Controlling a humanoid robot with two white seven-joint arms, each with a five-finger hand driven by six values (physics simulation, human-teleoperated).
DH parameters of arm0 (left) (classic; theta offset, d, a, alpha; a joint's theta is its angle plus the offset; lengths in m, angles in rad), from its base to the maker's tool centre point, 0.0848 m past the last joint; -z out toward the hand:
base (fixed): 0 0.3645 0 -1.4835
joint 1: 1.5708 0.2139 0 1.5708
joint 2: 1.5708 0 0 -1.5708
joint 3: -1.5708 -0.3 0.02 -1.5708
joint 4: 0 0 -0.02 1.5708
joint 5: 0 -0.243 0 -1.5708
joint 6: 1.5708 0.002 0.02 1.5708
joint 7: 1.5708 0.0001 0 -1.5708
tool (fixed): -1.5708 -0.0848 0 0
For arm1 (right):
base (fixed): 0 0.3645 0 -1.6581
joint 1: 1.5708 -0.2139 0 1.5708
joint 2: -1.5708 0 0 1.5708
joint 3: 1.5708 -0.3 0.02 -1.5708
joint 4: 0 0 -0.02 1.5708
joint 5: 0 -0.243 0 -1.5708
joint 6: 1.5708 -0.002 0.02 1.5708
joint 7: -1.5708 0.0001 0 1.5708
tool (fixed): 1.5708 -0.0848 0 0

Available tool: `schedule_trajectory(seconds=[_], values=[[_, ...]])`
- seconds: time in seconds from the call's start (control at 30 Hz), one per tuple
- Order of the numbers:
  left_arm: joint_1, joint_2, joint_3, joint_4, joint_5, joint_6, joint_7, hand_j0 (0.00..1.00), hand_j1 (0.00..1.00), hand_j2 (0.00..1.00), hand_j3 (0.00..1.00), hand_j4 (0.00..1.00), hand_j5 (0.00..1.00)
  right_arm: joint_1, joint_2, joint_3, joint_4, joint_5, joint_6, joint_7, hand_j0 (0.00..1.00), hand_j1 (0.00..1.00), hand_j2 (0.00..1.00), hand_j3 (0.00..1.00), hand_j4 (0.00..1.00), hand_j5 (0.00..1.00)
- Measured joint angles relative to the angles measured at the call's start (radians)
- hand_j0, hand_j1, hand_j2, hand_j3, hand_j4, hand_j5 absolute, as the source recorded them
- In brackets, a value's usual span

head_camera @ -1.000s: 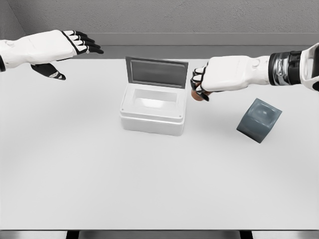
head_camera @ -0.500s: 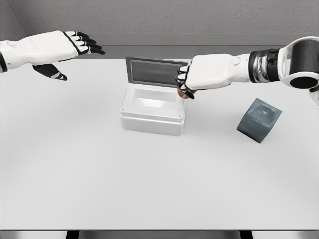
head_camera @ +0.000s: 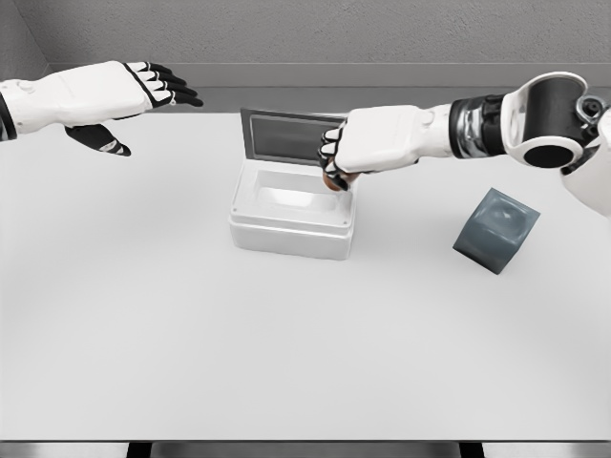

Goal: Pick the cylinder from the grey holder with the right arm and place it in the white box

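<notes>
The white box (head_camera: 291, 224) stands mid-table with its grey lid (head_camera: 286, 136) raised at the back. My right hand (head_camera: 336, 164) hovers over the box's right rear corner, fingers curled around a small brownish cylinder (head_camera: 336, 181) that peeks out below the palm. The grey holder (head_camera: 496, 230) lies tilted on the table to the right, with nothing in it. My left hand (head_camera: 143, 91) floats at the upper left, fingers spread and holding nothing.
The white table (head_camera: 191, 334) stretches wide in front of the box. Its far edge runs along a grey wall (head_camera: 382, 38) just behind the lid.
My right hand has carried the cylinder leftward, from beside the box's right wall to above its right rear corner. The left arm and holder stayed still.
</notes>
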Motion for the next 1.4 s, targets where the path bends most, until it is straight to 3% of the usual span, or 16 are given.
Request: schedule_trajectory(seconds=[0.43,0.6,0.73,0.97,1.17,1.4], values=[[0.003,-0.019,0.0,0.015,-0.001,0.0,0.0,1.0,1.0,1.0,1.0,1.0,1.0,-0.009,0.007,-0.021,-0.026,-0.011,0.0,0.0,0.99,0.99,0.99,0.99,0.99,0.99],[-0.005,-0.04,-0.005,0.032,-0.002,0.0,-0.001,1.0,1.0,1.0,1.0,1.0,1.0,0.032,-0.151,-0.112,-0.162,-0.14,0.0,0.0,0.99,0.99,0.99,0.99,0.99,0.99],[-0.018,-0.076,-0.007,0.065,-0.028,0.0,-0.002,1.0,1.0,1.0,1.0,1.0,1.0,0.186,-0.26,-0.261,-0.22,-0.307,-0.002,0.0,0.99,0.99,0.99,0.99,0.99,0.99],[-0.052,-0.16,-0.008,0.178,-0.08,0.0,-0.003,1.0,1.0,1.0,1.0,1.0,1.0,0.522,-0.309,-0.654,-0.242,-0.622,-0.002,0.0,0.99,0.99,0.99,0.99,0.99,0.99],[-0.061,-0.202,-0.014,0.207,-0.096,0.0,-0.003,1.0,1.0,1.0,1.0,1.0,1.0,0.725,-0.29,-0.753,-0.243,-0.872,-0.001,0.0,1.0,1.0,1.0,1.0,1.0,1.0],[-0.083,-0.254,-0.015,0.256,-0.12,0.0,-0.003,1.0,1.0,1.0,1.0,1.0,1.0,0.897,-0.182,-0.867,-0.243,-0.921,-0.001,0.0,1.0,1.0,1.0,1.0,1.0,1.0]])
